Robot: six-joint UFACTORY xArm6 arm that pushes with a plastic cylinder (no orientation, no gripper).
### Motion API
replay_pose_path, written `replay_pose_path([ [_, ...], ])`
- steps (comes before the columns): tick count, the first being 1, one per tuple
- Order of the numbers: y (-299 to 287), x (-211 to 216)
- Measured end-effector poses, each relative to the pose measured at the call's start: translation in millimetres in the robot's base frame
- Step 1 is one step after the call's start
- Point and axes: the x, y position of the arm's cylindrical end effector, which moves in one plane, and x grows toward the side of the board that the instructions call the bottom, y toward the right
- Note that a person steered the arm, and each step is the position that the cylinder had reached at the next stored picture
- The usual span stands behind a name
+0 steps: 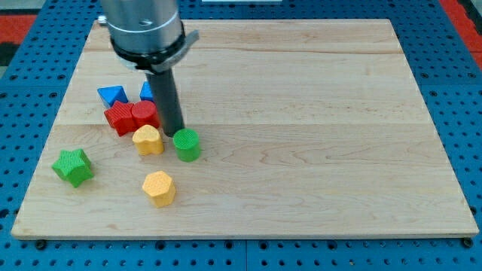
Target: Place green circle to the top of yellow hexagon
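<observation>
Wooden board [316, 113] over blue pegboard [30, 98], possibly metal.

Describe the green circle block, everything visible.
The green circle is a short upright cylinder with a flat round top and ribbed sides, looking like printed plastic, bright green. It stands on the wooden board, left of centre. My tip sits at its upper-left edge, seemingly in contact. The yellow heart lies just to the view's left with a narrow gap. The yellow hexagon is lower and slightly left, clearly apart. Nothing rests on it.
</observation>
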Motion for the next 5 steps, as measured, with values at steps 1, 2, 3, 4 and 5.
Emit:
replay_pose_path([
  [1,18.0,1.8],
  [2,29.0,9.4],
  [3,30.8,30.2],
  [4,64.4,34.6],
  [5,77.8,46.1],
])
